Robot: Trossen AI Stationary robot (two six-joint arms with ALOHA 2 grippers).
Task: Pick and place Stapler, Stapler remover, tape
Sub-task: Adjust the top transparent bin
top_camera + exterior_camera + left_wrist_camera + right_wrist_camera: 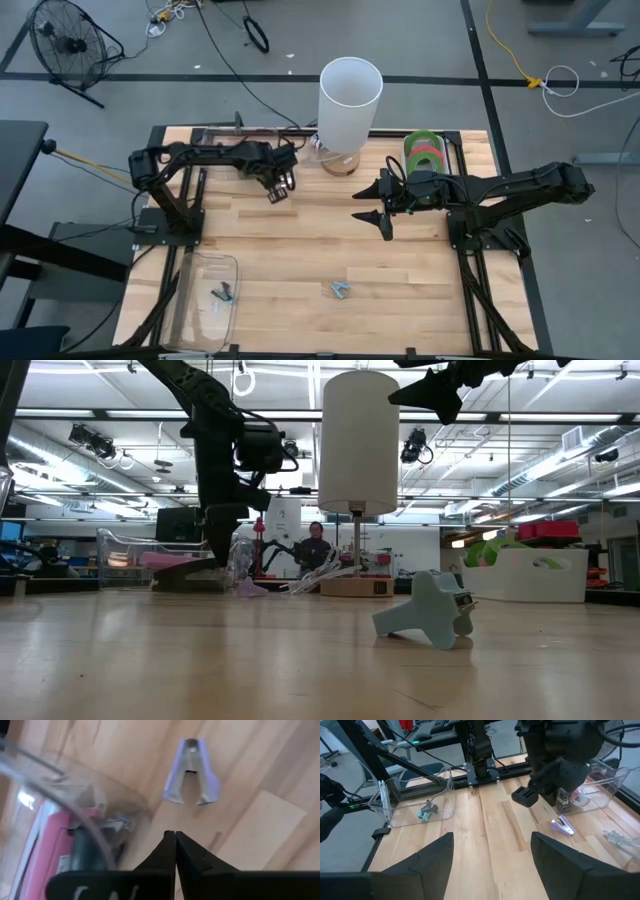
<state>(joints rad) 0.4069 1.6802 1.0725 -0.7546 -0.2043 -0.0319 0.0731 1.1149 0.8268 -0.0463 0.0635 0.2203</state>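
Observation:
A lavender staple remover (191, 772) lies flat on the wooden table, far of centre. My left gripper (175, 837) hangs over the table just beside it, pointing steeply down, shut with nothing between its fingers; it also shows in the high view (280, 187). Beside it a pink stapler (55, 845) lies in a clear container (95, 795). A teal staple remover (341, 290) rests on the table near the front. Green and red tape rings (425, 152) lie stacked at the far right. My right gripper (375, 210) waits open, high above the table's middle right.
A tall white cylinder lamp (350, 100) on a wooden base stands at the far centre, between the two arms. A clear tray (205, 290) with small staple removers sits at the near left corner. Bare wood stretches across the table's middle.

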